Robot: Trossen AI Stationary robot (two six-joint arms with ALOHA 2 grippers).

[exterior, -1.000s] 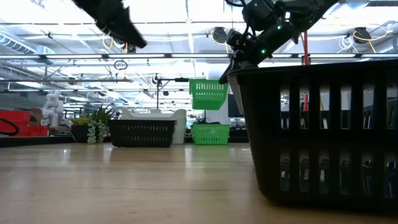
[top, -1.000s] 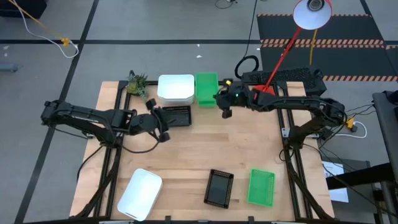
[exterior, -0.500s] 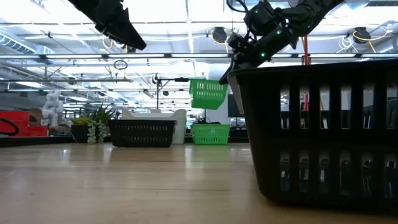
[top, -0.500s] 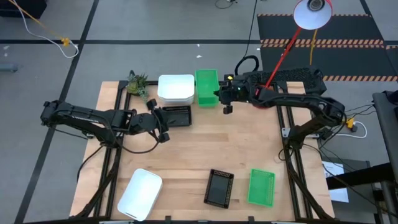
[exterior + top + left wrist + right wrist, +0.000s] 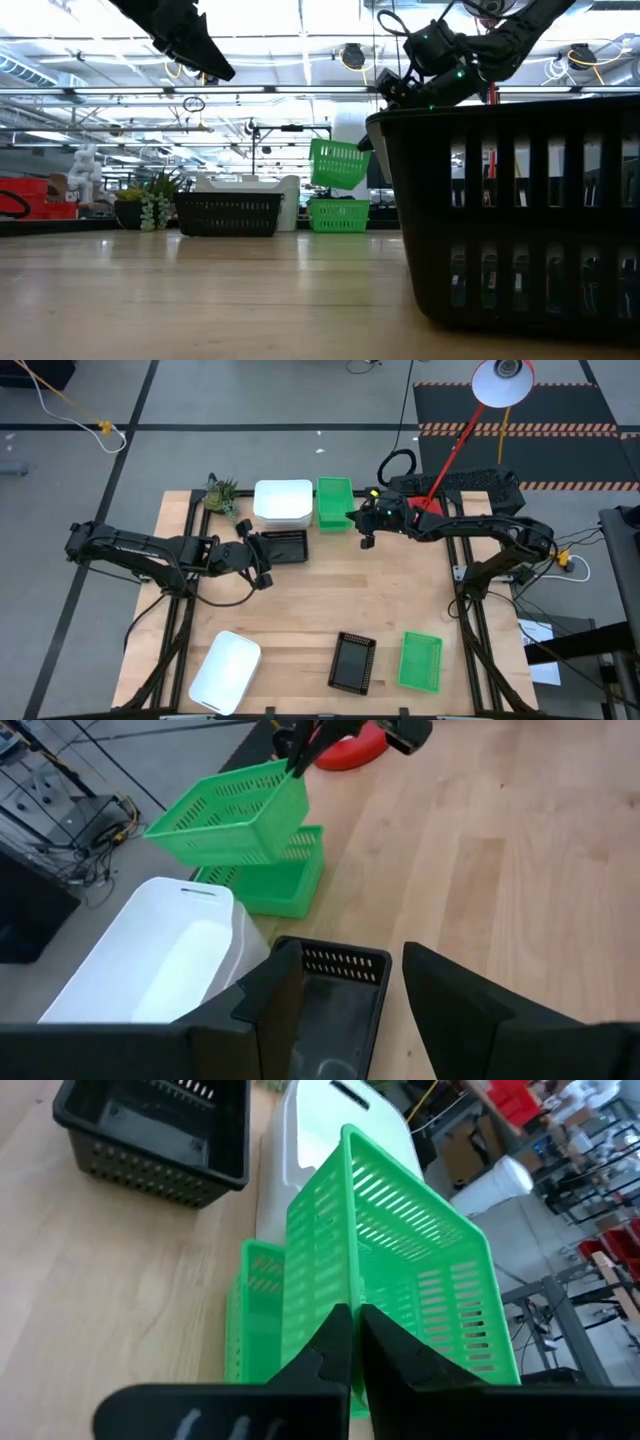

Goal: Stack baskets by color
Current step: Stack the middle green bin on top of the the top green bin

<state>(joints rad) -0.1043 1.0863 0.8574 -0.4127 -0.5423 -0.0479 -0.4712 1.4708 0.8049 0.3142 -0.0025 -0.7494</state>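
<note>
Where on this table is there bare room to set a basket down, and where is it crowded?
Bare wood spans the table centre, between the far row and the near row of white basket, black basket and green basket. The far edge is crowded.

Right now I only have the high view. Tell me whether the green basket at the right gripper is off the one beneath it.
Observer: Yes. In the low view, the held green basket hangs tilted in the air, clear of the lower green basket.
Operator: Confirm the grip.
Observer: The right wrist view shows the right gripper shut on that basket's rim.
Operator: Report the left arm's height.
Observer: The left gripper is open and hangs well above the black basket, not touching it.
</note>
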